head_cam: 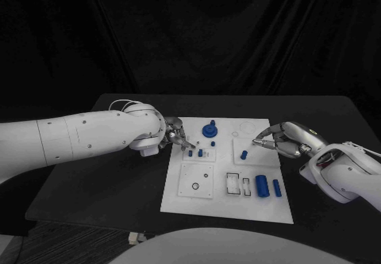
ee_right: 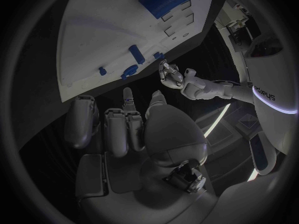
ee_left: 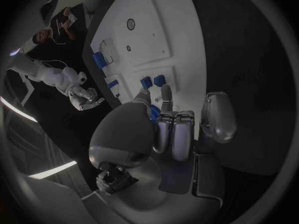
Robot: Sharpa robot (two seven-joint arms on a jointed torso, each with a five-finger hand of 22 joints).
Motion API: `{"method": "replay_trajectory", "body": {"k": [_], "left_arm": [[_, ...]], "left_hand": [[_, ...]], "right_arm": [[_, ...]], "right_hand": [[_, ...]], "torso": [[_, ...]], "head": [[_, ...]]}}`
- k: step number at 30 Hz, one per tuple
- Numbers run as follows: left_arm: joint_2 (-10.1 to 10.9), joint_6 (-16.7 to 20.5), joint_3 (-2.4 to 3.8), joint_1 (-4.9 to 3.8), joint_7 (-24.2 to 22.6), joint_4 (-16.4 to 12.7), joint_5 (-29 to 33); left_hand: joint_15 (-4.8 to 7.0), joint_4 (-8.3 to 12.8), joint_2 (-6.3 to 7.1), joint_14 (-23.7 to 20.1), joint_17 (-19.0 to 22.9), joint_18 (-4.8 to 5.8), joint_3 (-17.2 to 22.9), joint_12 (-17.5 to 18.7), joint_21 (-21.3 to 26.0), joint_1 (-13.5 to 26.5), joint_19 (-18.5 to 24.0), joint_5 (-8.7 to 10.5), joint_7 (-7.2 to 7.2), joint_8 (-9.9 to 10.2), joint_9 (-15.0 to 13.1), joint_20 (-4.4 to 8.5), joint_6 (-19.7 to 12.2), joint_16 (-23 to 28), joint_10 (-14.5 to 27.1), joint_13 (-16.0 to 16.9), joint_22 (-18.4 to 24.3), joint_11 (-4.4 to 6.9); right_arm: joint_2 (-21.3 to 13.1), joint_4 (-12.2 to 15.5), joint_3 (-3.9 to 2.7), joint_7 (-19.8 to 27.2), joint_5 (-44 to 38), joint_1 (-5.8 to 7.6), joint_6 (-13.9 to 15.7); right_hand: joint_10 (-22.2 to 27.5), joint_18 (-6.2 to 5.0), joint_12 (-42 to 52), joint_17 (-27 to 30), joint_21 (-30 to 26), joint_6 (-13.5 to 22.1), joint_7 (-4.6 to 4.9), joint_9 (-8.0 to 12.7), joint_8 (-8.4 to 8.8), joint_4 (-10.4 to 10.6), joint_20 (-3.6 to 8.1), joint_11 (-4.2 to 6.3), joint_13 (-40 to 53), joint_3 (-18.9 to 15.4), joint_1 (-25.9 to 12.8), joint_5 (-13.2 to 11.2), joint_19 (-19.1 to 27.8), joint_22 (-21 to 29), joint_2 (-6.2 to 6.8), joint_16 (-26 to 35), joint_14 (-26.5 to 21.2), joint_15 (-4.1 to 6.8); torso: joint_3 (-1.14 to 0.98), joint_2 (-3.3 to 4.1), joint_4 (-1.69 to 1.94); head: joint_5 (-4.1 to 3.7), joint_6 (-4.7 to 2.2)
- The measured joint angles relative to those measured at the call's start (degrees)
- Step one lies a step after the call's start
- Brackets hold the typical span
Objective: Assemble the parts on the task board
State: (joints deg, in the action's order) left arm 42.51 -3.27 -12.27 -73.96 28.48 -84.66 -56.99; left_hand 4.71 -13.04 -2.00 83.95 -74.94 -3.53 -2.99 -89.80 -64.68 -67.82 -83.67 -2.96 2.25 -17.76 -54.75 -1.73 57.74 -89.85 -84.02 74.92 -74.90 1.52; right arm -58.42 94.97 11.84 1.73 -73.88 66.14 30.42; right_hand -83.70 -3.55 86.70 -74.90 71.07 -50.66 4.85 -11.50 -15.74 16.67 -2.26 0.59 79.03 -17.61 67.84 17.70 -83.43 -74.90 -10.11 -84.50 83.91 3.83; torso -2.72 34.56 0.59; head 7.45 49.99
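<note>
The white task board [head_cam: 226, 199] lies in the middle of the table. On it stand a round blue part with a peg [head_cam: 210, 130], small blue pegs [head_cam: 201, 152], a blue piece [head_cam: 244, 154] and two blue cylinders [head_cam: 268, 187]. My left hand [head_cam: 176, 136] is over the board's far left edge, fingers curled, one fingertip [ee_left: 165, 92] reaching toward the small pegs [ee_left: 152, 80]. A bit of blue shows between its thumb and fingers; whether it is held is unclear. My right hand [head_cam: 279, 141] hovers at the board's right edge, fingers [ee_right: 127, 99] curled in with nothing between them.
The board [ee_left: 149, 30] also carries white blocks with round holes [head_cam: 195, 181] and a slotted block [head_cam: 233, 184] on its near half. Black table surface [head_cam: 119, 181] lies open on both sides. The table's front edge runs just below the board.
</note>
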Motion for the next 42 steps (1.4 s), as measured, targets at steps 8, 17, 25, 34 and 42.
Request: {"method": "replay_trajectory", "body": {"k": [8,17,25,34,42], "left_arm": [[-0.77,-0.56,0.0,1.13,0.49,0.83,-0.42],[-1.56,-0.72,0.06,1.94,0.32,1.33,-0.55],[-1.8,-0.75,0.07,2.14,-0.02,1.5,-0.57],[-1.99,-0.79,0.15,2.16,-0.61,1.52,-0.55],[-1.95,-0.82,0.19,2.17,-1.13,1.45,-0.46]], "left_hand": [[0.0,0.16,-0.4,0.0,0.0,0.01,-0.15,0.0,0.46,-0.4,0.0,0.0,-0.01,-0.27,-0.56,0.0,-0.26,0.0,0.0,0.0,0.0,0.0],[0.0,1.21,-1.11,0.0,0.01,0.0,0.42,0.0,0.7,-1.92,0.0,-7.46,-0.13,-0.53,-1.07,0.0,-1.37,0.0,0.0,0.0,0.0,0.0],[0.0,1.61,-0.78,0.0,0.01,0.0,0.83,0.0,1.04,-2.34,0.0,-11.69,-0.04,-0.53,-0.95,0.0,-1.68,0.0,0.0,0.0,0.0,0.0],[0.0,3.53,-0.01,0.0,0.02,0.0,4.82,0.0,1.27,-5.3,0.03,-19.56,-0.41,-0.21,0.03,0.03,-2.06,0.22,-0.02,0.0,0.0,0.4],[0.0,3.94,1.93,0.0,0.02,0.0,11.13,0.0,1.94,-7.34,0.21,-25.55,-0.21,0.14,0.46,0.21,-2.71,0.51,-0.02,0.0,0.0,0.4]], "right_arm": [[-0.03,0.02,0.0,0.0,0.0,0.0,0.0],[-0.01,0.01,0.0,0.0,0.0,0.0,0.0],[0.03,-0.04,0.0,0.01,0.01,0.0,0.0],[0.1,-0.08,0.0,0.01,0.01,0.0,0.0],[0.17,-0.18,0.0,0.01,0.01,0.0,-0.01]], "right_hand": [[0.0,0.0,0.05,0.0,0.0,0.0,0.0,0.0,0.0,0.0,0.0,0.0,0.0,0.0,0.0,0.0,0.0,-0.05,0.0,0.0,0.0,0.0],[0.0,0.0,0.06,0.0,0.0,0.0,0.0,0.0,0.0,0.0,0.0,0.0,0.0,0.0,0.0,0.0,0.0,-0.04,0.0,0.0,0.0,0.0],[0.0,0.0,0.06,0.0,0.0,0.0,0.0,0.0,0.0,0.0,0.0,0.0,0.0,0.0,0.0,0.0,0.0,-0.04,0.01,0.0,0.0,0.0],[0.0,0.0,0.08,0.0,0.0,0.0,0.0,0.0,0.0,0.0,0.0,0.0,0.0,0.0,0.0,0.0,0.0,-0.03,0.01,0.0,0.0,0.0],[0.0,0.0,0.08,0.0,0.0,0.0,0.0,0.0,0.0,0.0,0.0,0.0,0.0,0.0,-0.01,0.0,0.0,-0.03,0.01,0.0,0.0,0.0]], "torso": [[0.0,0.0,-0.01],[0.0,-0.02,-0.03],[0.0,-0.04,-0.03],[0.01,-0.02,-0.03],[0.0,-0.03,-0.03]], "head": [[0.01,0.0],[0.05,0.0],[0.05,0.0],[0.1,0.0],[0.16,0.0]]}}
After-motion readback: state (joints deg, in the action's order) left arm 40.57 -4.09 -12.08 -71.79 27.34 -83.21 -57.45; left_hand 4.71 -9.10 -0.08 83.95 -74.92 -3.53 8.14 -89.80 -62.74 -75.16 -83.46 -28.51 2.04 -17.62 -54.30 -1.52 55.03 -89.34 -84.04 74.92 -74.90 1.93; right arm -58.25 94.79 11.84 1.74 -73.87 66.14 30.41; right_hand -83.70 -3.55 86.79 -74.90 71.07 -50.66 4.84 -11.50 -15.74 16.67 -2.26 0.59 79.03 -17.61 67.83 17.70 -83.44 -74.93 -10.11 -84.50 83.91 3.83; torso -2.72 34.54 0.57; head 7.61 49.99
